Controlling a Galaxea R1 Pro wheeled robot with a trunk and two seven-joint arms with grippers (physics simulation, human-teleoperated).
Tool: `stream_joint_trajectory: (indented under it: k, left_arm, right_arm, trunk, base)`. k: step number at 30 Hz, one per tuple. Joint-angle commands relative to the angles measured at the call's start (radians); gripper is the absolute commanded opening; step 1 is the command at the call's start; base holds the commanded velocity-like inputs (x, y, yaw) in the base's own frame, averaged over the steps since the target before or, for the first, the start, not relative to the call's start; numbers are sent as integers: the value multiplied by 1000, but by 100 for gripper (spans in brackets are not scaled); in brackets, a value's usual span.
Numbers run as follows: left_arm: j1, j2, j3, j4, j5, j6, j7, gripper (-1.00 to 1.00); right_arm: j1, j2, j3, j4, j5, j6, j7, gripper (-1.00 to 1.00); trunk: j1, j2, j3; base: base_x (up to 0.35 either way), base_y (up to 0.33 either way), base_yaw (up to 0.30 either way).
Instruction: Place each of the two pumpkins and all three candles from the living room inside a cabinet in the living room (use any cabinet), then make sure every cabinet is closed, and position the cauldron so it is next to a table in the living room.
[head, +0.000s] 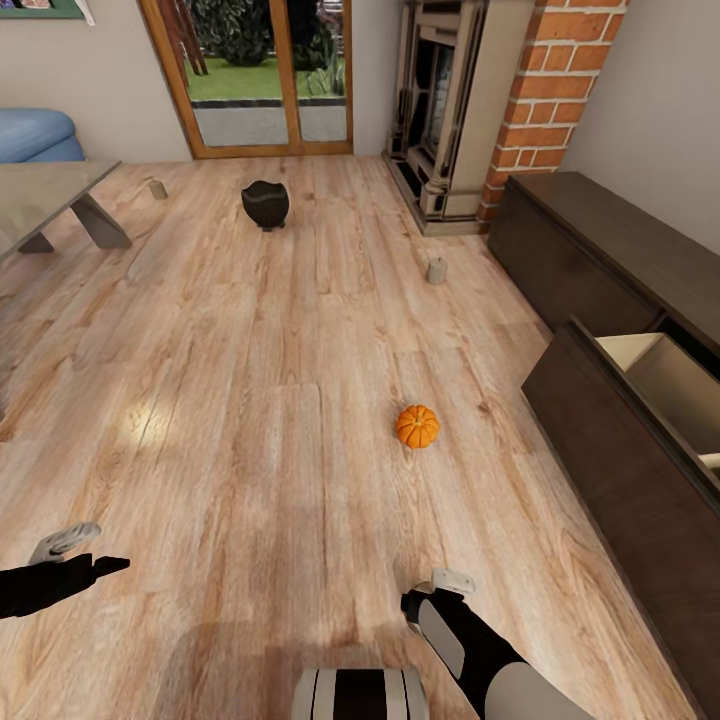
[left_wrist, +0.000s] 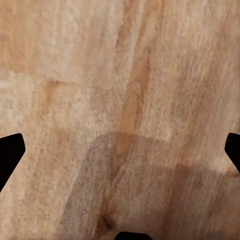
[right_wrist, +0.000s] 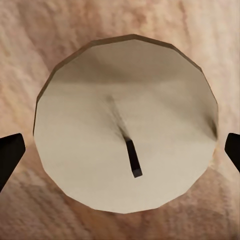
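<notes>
Between the two dark fingertips at the edges of the right wrist view, the round off-white top of a candle (right_wrist: 125, 125) with a short dark wick is seen from straight above; the right gripper (right_wrist: 120, 150) is spread wide around it, and contact cannot be told. From the head view this candle is hidden, and both arms are seen low on the wood floor (head: 250, 400). Bare planks and a shadow are seen between the wide-spread tips of the left gripper (left_wrist: 120, 147), which holds nothing. Taking the pumpkin (head: 417, 426) as landmark: a second candle (head: 436, 270) stands beyond it toward the fireplace (head: 440, 110), the cauldron (head: 265, 204) sits farther off and to the left, and a third candle (head: 157, 189) is seen past that, near the table (head: 50, 195). To the pumpkin's right, the cabinet (head: 600, 250) is found with one drawer (head: 640, 460) pulled out, pale inside. Open floor is left all round the pumpkin.
</notes>
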Motion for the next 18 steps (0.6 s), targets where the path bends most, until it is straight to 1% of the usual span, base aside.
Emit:
stream_joint_trajectory:
  k: [1,4,18]
  left_arm:
    - [0,0,0,0,0,0,0,100]
    - [0,0,0,0,0,0,0,100]
    - [0,0,0,0,0,0,0,100]
  right_arm:
    - [0,0,0,0,0,-1,0,100]
    - [0,0,0,0,0,-1,0,100]
    - [0,0,0,0,0,-2,0,100]
  trunk:
    - [0,0,-4]
    - [2,-1,-15]
    - [2,-1,-15]
  base:
    - [0,0,0]
    - [0,0,0]
    - [0,0,0]
